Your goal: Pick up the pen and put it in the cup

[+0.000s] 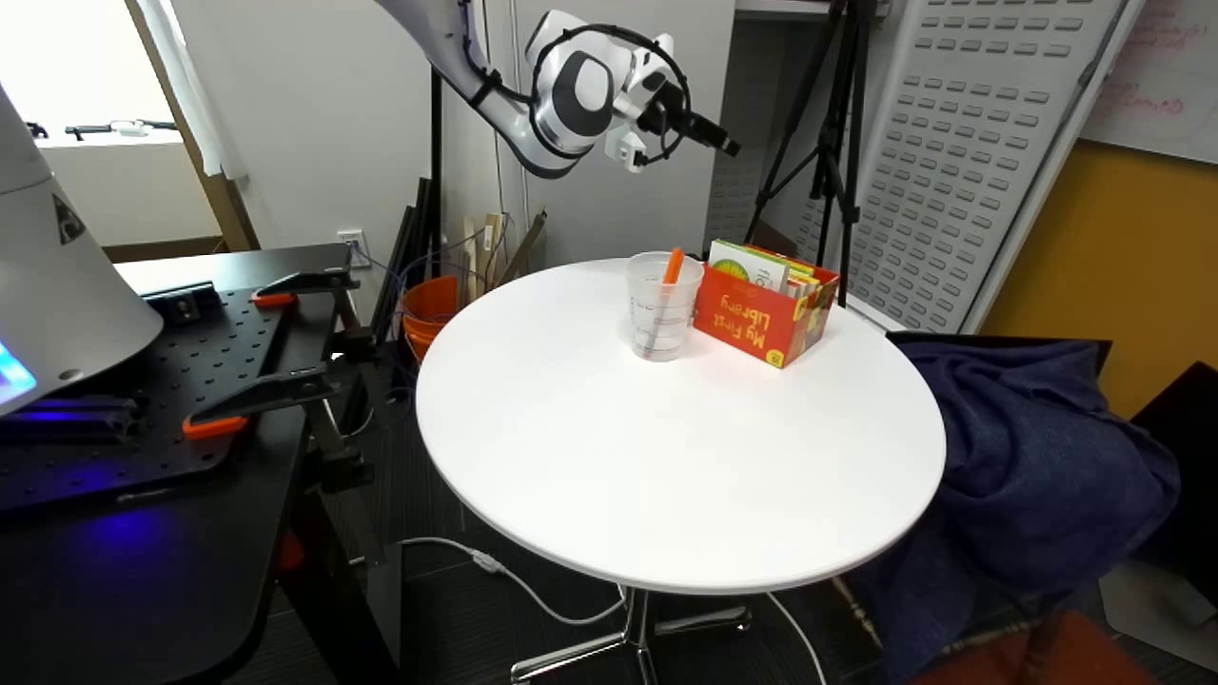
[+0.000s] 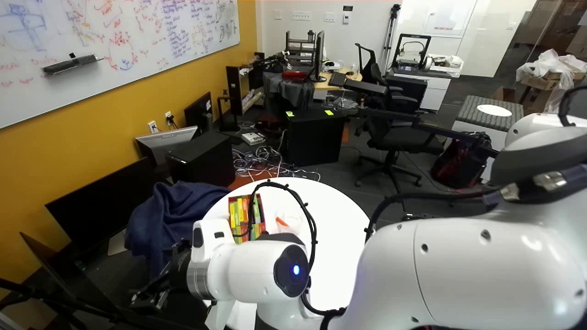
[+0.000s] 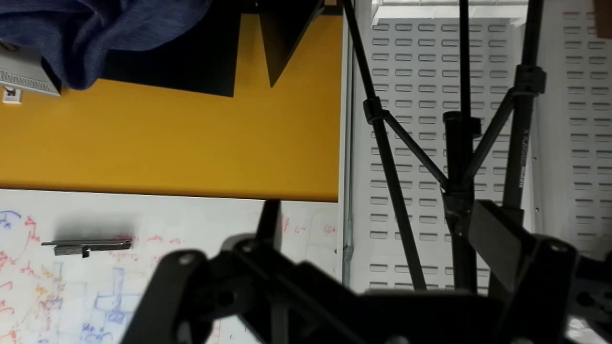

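The orange-red pen stands tilted inside the clear cup, its top just above the rim. The cup is upright at the far part of the round white table. The pen and the cup also show in an exterior view, the cup partly hidden by the arm. My gripper is raised well above and behind the cup, apart from it; it shows in an exterior view too. In the wrist view the gripper has its fingers wide apart with nothing between them.
A red and yellow cardboard box of small books stands close beside the cup on the white table. A black tripod stands behind the table. A chair with a dark blue cloth stands beside it.
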`<move>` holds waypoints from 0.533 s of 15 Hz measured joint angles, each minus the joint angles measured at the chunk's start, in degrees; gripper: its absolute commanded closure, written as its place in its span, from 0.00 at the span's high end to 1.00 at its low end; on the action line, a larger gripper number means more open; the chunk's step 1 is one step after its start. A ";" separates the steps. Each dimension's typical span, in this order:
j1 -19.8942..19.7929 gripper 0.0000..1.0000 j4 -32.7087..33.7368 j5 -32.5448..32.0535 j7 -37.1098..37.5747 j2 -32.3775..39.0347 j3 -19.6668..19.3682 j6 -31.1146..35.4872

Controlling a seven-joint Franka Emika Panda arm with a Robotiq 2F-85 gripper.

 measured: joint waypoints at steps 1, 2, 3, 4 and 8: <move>-2.31 1.00 1.23 0.00 -2.23 -0.55 1.29 0.00; -4.68 1.00 2.47 -0.01 -4.59 -1.16 2.69 0.00; -7.11 1.00 3.78 -0.02 -7.06 -1.80 4.21 0.00; -9.63 1.00 5.07 -0.05 -9.61 -2.52 5.86 0.00; -19.90 1.00 9.79 -1.48 -18.85 -5.37 13.12 0.00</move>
